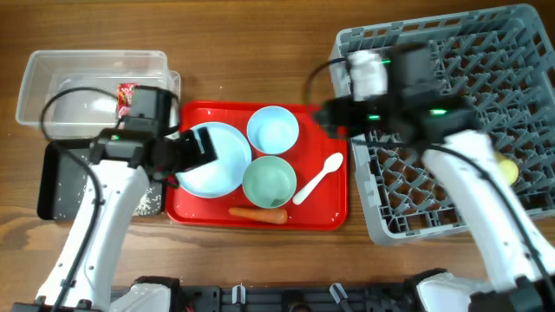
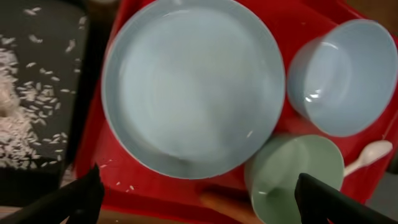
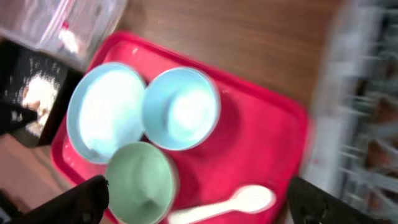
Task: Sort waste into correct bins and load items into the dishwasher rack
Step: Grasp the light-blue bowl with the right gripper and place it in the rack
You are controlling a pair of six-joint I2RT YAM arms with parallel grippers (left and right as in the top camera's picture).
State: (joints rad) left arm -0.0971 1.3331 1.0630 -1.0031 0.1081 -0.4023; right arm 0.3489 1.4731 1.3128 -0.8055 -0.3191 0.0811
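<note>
Left jaws: wide apart, holding nothing, above the left side of the plate (image 2: 193, 87). Right jaws: also apart and empty, high over the gap between the red tray (image 1: 334, 212) and the rack (image 1: 390, 217); this view is blurred.

Red tray, middle of the bench towards the near edge:
- The plate is at the tray's left end.
- The blue bowl (image 1: 273, 129) is on the far side, just beside the plate.
- The green bowl (image 1: 270, 180) is nearer, against both.
- The spoon (image 1: 318, 178) lies right of the green bowl, bowl end towards the rack.
- The carrot (image 1: 258, 214) lies along the near rim.
- A few rice grains (image 2: 124, 185) lie beside the plate.

Rack, right edge of the bench: the yellow cup (image 1: 507, 171) sits in it on the right side.

Clear tub (image 1: 52, 69), far-left corner: holds the wrapper (image 1: 127, 95) and a white mass, too blurred to name.

Black tray (image 1: 56, 186), left edge, nearer than the tub: holds scattered rice (image 2: 12, 124).
</note>
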